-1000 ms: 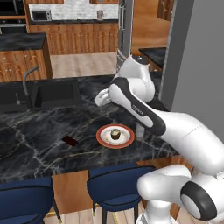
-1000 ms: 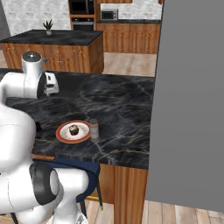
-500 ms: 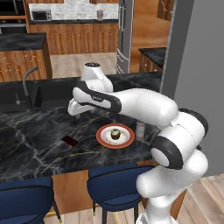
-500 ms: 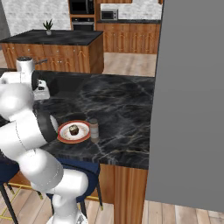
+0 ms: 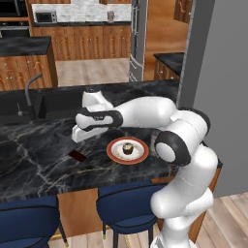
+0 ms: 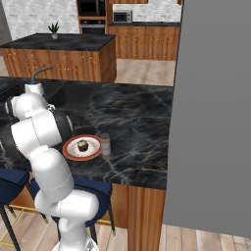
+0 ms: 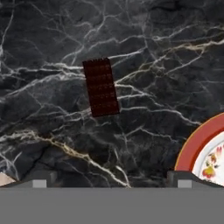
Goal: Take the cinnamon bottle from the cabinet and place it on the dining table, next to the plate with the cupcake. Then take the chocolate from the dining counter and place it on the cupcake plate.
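Note:
The chocolate, a flat dark brown bar, lies on the black marble dining table and sits just ahead of my gripper in the hand view. My gripper hangs open and empty a little above the chocolate, left of the plate. The cupcake sits on that orange-rimmed plate, whose rim shows in the hand view. Right beside the plate stands the cinnamon bottle, upright. The cabinet is out of view.
A sink with a curved faucet is set into the slab at the back left. Blue stools stand under the near edge. A grey wall rises at the right. A kitchen island stands further back.
My arm has swung left across the slab, from beside the plate to above the chocolate, and has come lower. The gripper stayed open. Plate, cupcake and bottle have not moved.

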